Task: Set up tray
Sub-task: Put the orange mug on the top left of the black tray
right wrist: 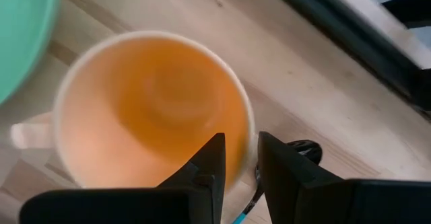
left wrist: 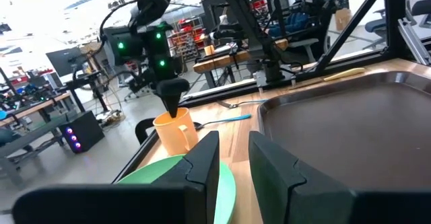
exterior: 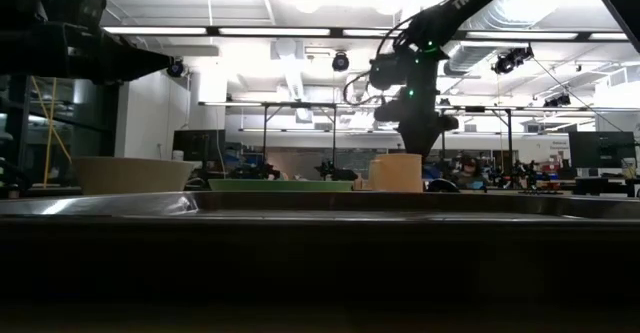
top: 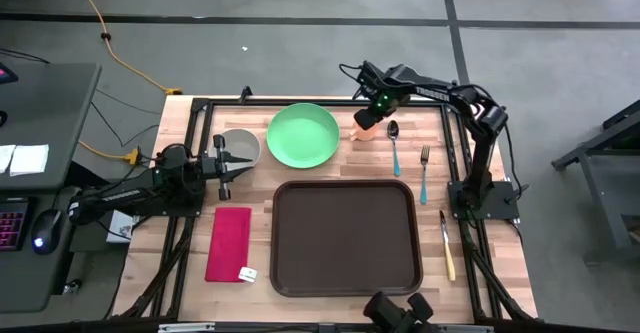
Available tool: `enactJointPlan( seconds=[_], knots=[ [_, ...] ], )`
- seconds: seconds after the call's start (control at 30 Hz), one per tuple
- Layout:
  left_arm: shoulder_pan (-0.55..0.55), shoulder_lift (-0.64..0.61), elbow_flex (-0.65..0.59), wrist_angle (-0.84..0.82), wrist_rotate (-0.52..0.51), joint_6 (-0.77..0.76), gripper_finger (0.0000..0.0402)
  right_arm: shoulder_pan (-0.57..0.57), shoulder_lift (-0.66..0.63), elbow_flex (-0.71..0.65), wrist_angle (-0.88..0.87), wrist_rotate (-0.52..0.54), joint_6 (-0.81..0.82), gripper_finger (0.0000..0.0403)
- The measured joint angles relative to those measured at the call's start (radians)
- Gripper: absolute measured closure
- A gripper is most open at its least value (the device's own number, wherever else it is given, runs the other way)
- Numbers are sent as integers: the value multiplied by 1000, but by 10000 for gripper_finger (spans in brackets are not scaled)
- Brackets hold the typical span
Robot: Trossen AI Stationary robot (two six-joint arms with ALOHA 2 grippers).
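The dark brown tray (top: 345, 238) lies flat near the table's near edge. An orange mug (top: 365, 126) stands on the wood beyond it, right of the green plate (top: 303, 135). My right gripper (top: 375, 113) is over the mug, pointing down and part open around its rim; the low view shows the mug (exterior: 397, 173) standing under it. My left gripper (top: 228, 163) hovers open by the grey bowl (top: 243, 145), left of the plate, touching nothing. In the left wrist view the left gripper (left wrist: 234, 143) holds nothing between its fingers. My right gripper (right wrist: 242, 146) is at the mug's rim (right wrist: 248, 126) on the side opposite the handle (right wrist: 27, 133), with one finger inside the cup and one outside. The fingers come from above, pointing down. The mug stands upright with its base on the table.
A blue-handled spoon (top: 394, 143) and fork (top: 424, 171) lie right of the mug, and a yellow-handled knife (top: 447, 245) lies right of the tray. A red napkin (top: 229, 243) lies left of the tray. Black frame rails run along the table's edges.
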Motion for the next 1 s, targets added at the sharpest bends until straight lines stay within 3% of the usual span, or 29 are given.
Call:
enactJointPlan(
  seconds=[0.5, 0.8, 1.0],
  knots=[
    [0, 0, 0, 0, -1, 0, 289, 1, 8, 0, 14, 9, -2, 338],
    [0, 0, 0, 0, -1, 0, 289, 1, 8, 0, 24, 8, -2, 394],
    [0, 0, 0, 0, -1, 0, 289, 1, 8, 0, 23, -1, -9, 399]
  ],
)
